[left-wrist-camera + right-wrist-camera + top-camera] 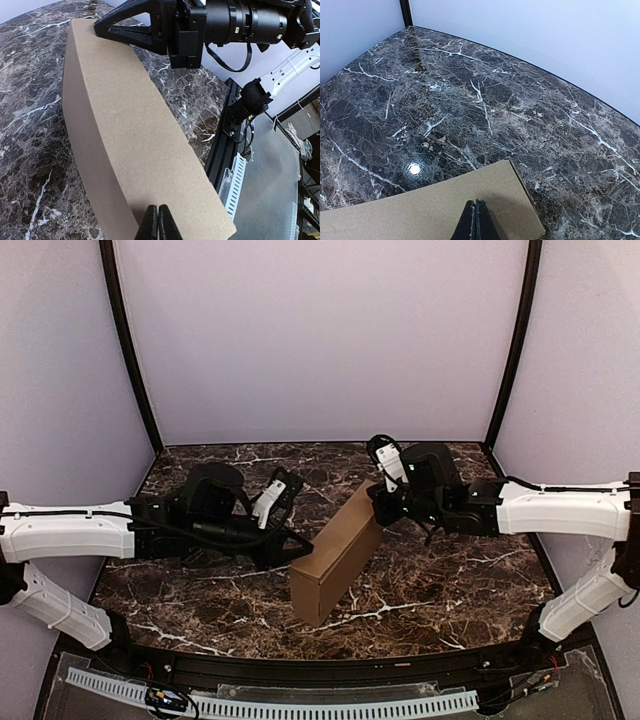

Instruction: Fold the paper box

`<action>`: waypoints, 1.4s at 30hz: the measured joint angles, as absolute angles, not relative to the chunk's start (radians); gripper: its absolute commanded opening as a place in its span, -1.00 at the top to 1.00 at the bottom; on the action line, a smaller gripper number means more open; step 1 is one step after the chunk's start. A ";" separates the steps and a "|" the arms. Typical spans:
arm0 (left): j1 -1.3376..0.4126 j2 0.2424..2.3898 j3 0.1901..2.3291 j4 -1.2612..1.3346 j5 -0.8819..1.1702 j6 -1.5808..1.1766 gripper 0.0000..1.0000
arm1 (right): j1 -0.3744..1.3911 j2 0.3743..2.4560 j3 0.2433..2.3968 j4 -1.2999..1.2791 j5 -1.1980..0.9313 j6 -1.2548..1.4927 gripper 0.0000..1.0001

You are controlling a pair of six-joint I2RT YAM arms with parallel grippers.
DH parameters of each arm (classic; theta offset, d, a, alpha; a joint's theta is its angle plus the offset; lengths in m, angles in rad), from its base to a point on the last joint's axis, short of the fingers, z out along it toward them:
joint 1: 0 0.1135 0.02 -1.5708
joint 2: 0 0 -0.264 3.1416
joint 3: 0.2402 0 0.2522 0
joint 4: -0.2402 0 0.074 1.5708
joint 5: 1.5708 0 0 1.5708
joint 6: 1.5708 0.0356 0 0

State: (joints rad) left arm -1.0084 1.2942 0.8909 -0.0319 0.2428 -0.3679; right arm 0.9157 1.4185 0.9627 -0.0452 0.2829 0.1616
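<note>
Box (335, 558) lying closed, diagonal at table (200, 605) ctr, near end pointing twd arm bases. L gripper (158, 221) resting on box's left side, pressed together, pinching nothing. R gripper (476, 220) touching box's far end, likewise pressed together, pinching nothing

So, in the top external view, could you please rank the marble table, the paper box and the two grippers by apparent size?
1. marble table
2. paper box
3. left gripper and right gripper: they look alike, so I leave them unranked.
</note>
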 measured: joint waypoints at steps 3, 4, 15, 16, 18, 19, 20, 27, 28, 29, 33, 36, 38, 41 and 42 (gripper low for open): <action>-0.982 1.314 0.893 -0.003 0.307 -0.334 0.94 | 0.915 1.418 0.963 -0.046 0.279 0.149 1.00; -0.972 1.323 0.893 0.011 0.329 -0.326 0.94 | 0.915 1.418 0.963 -0.046 0.277 0.144 1.00; -0.900 1.417 0.899 0.173 0.521 -0.305 0.99 | 0.913 1.418 0.963 -0.046 0.236 0.103 1.00; -0.900 1.436 0.900 0.190 0.541 -0.304 0.99 | 0.913 1.418 0.963 -0.046 0.234 0.101 1.00; -0.899 1.469 0.901 0.237 0.583 -0.310 0.99 | 0.913 1.418 0.963 -0.046 0.231 0.097 1.00; -0.899 1.481 0.901 0.258 0.600 -0.315 0.99 | 0.913 1.418 0.963 -0.046 0.229 0.094 1.00; -0.899 1.494 0.901 0.282 0.620 -0.320 0.99 | 0.913 1.418 0.963 -0.046 0.227 0.091 1.00; -0.899 1.544 0.887 0.397 0.702 -0.345 0.99 | 0.913 1.412 0.963 -0.051 0.216 0.087 1.00; -0.899 1.544 0.886 0.400 0.702 -0.344 0.99 | 0.913 1.410 0.963 -0.054 0.215 0.086 1.00; -0.899 1.544 0.884 0.400 0.698 -0.344 0.99 | 0.913 1.406 0.964 -0.061 0.212 0.086 1.00; -0.899 1.544 0.884 0.395 0.686 -0.335 0.99 | 0.922 1.366 0.966 -0.127 0.190 0.086 1.00; -0.899 1.544 0.887 0.393 0.672 -0.327 0.99 | 0.958 1.312 0.966 -0.191 0.175 0.086 1.00; -0.900 1.545 0.888 0.392 0.662 -0.324 0.99 | 0.999 1.266 0.966 -0.219 0.168 0.086 1.00; -0.901 1.546 0.889 0.392 0.651 -0.321 0.99 | 1.072 1.186 0.966 -0.234 0.138 0.086 1.00; -0.901 1.547 0.890 0.392 0.649 -0.321 0.99 | 1.092 1.163 0.966 -0.233 0.125 0.086 1.00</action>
